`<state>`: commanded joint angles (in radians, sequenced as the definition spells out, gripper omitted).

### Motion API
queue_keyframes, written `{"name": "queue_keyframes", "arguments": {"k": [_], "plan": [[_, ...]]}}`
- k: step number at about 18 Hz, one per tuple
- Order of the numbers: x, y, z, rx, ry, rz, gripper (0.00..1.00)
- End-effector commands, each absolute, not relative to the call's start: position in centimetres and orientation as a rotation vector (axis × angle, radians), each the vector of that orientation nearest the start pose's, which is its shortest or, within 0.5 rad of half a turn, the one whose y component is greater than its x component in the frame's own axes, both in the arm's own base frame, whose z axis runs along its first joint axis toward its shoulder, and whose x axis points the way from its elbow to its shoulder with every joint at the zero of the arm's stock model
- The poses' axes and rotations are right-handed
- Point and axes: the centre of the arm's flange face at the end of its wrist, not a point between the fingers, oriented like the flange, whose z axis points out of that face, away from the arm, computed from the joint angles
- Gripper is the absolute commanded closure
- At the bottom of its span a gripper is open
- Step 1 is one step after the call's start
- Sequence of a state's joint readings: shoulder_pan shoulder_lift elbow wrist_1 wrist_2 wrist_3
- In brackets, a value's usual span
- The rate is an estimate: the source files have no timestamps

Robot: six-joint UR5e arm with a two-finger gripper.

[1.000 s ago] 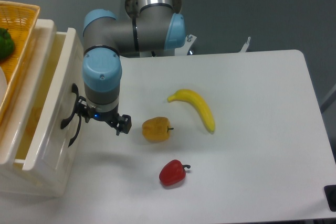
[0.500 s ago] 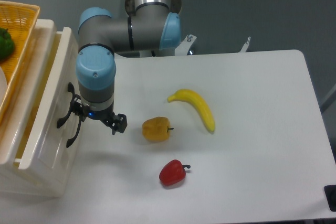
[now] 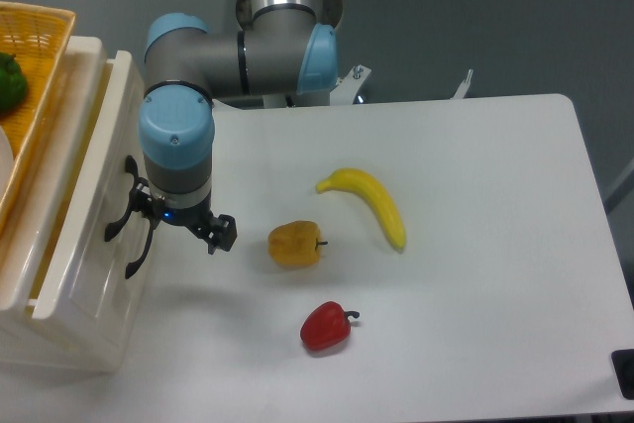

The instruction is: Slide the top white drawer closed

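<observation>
The top white drawer stands at the left of the table, pulled out a little, with a strip of its cream inside showing behind the front panel. Its black curved handle sits on the front. My gripper points down right against that front panel, beside the handle. Its fingers look spread: one black fingertip juts out to the right, while the other is lost among the black shapes at the handle. Nothing is held.
A woven yellow basket with a green vegetable rests on top of the cabinet. On the table lie a yellow pepper, a banana and a red pepper, all to the right of the gripper.
My gripper has moved left, and the drawer front has gone left with it, so the gap of visible drawer inside has narrowed. The fruit has not moved.
</observation>
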<state>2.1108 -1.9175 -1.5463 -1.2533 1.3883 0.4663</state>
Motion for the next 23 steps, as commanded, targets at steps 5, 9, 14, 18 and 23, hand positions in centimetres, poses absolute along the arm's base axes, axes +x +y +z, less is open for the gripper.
{"name": "queue_keyframes", "arguments": {"k": [5,9,14,18,23], "plan": [[-18.0,60.8,33.8,-3.046,-0.096,-0.247,0.0],[-18.0,60.8,33.9,-3.044,-0.096,-0.246,0.0],[-18.0,60.8,34.1,-3.041,-0.093,-0.242,0.0],[-18.7,60.7,34.3,-3.037,-0.106,-0.236,0.0],[-21.0,59.9,34.3,-3.033,-0.083,-0.228,0.0]]}}
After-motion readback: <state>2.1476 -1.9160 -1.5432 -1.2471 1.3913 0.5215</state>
